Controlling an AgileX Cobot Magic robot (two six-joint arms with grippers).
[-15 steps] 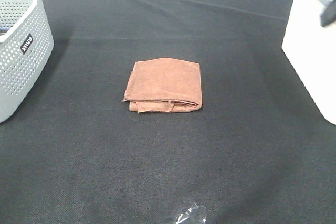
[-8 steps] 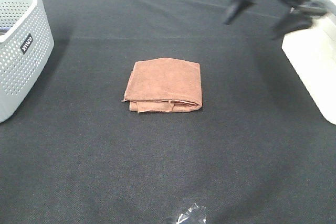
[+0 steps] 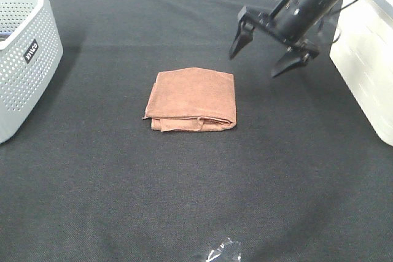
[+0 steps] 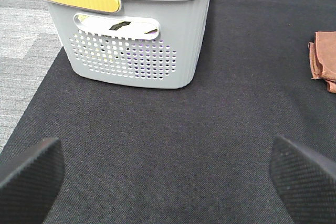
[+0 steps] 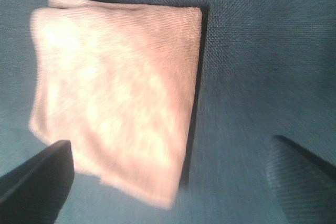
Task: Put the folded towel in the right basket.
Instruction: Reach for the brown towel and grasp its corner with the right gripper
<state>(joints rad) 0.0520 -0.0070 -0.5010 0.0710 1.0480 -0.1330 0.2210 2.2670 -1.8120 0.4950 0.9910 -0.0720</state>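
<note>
A folded brown towel [image 3: 192,100] lies flat on the black cloth in the middle of the table. It also shows in the right wrist view [image 5: 115,93], blurred, and at the edge of the left wrist view [image 4: 325,60]. My right gripper [image 3: 264,50] is open and empty, hanging in the air just behind and to the right of the towel. The right basket [image 3: 367,53] is white and stands at the right edge. My left gripper [image 4: 168,174] is open and empty, out of the high view, its fingertips [image 4: 31,177] high over the cloth near the left basket.
A grey perforated basket [image 3: 24,59] stands at the far left; in the left wrist view [image 4: 131,40] it has a yellow handle and holds folded cloths. A crumpled bit of clear plastic [image 3: 220,251] lies at the front edge.
My right arm has swung in from the right basket, down and to the left, and now hangs open near the towel. The towel has not moved.
</note>
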